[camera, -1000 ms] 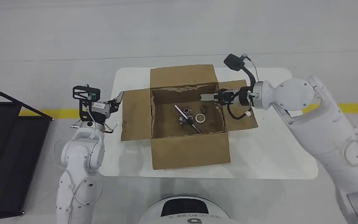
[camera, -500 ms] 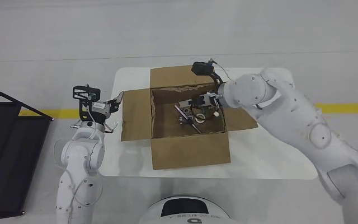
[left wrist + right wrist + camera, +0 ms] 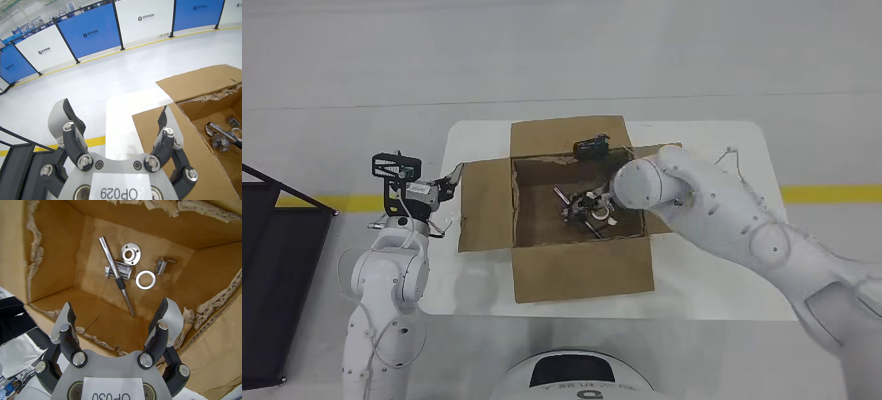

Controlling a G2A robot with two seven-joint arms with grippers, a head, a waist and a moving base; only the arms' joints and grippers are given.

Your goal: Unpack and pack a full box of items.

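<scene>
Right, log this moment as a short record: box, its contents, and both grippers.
box: cardboard box, flaps open, on the white table
contents: metal rod lying across a cylindrical block; flange; flat ring; small bracket
right gripper: open, empty, above the box's inside
left gripper: open, empty, beside a side flap of the box

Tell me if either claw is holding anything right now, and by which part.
Nothing is held. The right claw is open above the silver metal parts in the brown cardboard box; the left claw is open beside it.

Agape: left claw (image 3: 115, 109), right claw (image 3: 117, 306)
</scene>
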